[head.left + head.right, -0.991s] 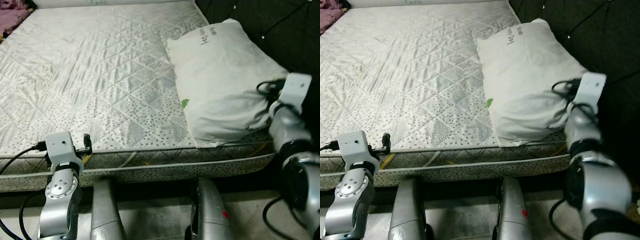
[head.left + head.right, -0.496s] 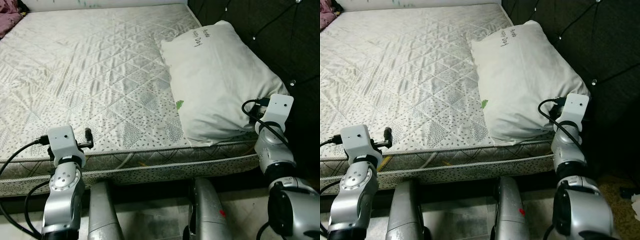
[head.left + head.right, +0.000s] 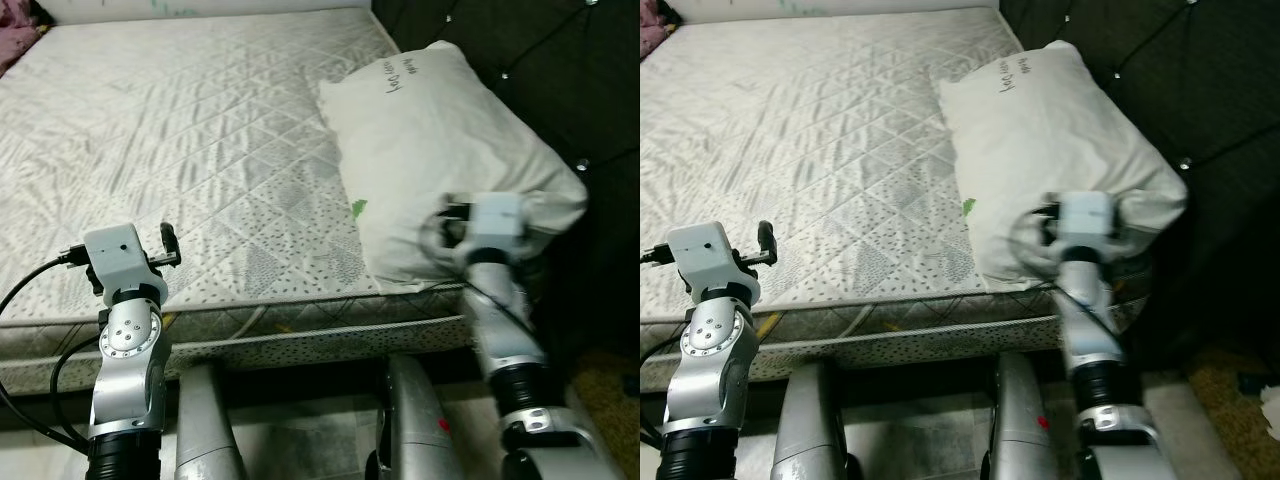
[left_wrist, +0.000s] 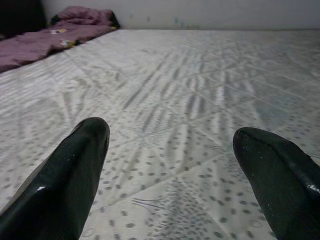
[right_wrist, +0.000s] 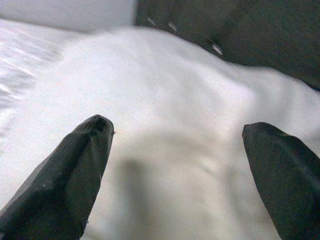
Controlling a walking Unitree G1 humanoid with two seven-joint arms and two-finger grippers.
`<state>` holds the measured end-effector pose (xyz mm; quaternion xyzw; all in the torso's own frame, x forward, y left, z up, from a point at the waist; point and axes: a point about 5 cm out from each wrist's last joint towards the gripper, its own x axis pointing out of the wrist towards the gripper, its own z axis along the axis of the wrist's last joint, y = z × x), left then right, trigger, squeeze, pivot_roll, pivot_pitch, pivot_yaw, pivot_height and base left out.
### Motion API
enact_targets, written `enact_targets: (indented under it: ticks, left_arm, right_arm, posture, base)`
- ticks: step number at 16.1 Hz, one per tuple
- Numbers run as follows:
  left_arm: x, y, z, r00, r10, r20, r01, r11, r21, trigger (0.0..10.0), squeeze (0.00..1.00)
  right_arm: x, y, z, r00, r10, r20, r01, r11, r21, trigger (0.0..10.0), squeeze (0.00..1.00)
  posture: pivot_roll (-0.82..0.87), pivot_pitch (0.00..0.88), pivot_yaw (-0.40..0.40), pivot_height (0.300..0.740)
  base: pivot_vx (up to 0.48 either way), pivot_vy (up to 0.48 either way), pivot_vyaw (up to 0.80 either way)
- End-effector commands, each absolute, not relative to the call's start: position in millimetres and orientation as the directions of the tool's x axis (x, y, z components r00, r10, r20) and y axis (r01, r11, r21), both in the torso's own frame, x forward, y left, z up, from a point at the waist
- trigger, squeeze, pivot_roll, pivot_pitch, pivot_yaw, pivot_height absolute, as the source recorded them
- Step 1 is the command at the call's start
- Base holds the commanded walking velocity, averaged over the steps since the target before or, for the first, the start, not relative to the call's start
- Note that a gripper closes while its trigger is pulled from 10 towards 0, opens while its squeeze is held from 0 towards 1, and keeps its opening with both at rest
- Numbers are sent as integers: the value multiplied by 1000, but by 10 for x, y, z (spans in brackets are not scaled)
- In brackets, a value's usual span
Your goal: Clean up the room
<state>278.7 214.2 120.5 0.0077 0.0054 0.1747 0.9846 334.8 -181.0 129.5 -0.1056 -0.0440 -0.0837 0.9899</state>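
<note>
Your right gripper (image 5: pixel 177 150) sits at the near edge of the white pillow (image 3: pixel 440 150), fingers spread wide apart — nothing between them. The pillow lies on the right side of the quilted mattress (image 3: pixel 180 140), against the dark headboard (image 3: pixel 560 70). Your left gripper (image 4: pixel 170 165) hovers over the mattress's near-left edge, fingers likewise parted — a purple blanket (image 4: pixel 55 35) lies far off.

This is a bedroom in a home. A bare quilted mattress (image 3: pixel 200 150) takes up most of the frame, with a white pillow (image 3: pixel 440 150) at the right against a dark tufted headboard (image 3: pixel 560 70). A purple blanket (image 4: pixel 55 35) lies crumpled at the upper left by a pale wall (image 4: pixel 200 12), and tiled floor (image 3: pixel 930 440) runs along the bottom.
</note>
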Motion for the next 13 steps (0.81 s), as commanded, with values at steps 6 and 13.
enact_targets:
  ticks: [6, 13]
  left_arm:
    - [2814, 2056, 1337, 951, 296, 91, -298, 954, 16, 10000, 0]
    - [2672, 2146, 1231, 935, 344, 81, -345, 939, -3, 10000, 0]
  right_arm:
    - [3193, -1309, 1495, 965, 201, 171, -155, 956, -247, 10000, 1000]
    - [3284, -1312, 1321, 991, 92, 96, -98, 994, 53, 10000, 1000]
  posture:
    - [-95, 0, 19, 507]
    - [-60, 0, -25, 507]
  base:
    - [0, 0, 0]
    - [0, 0, 0]
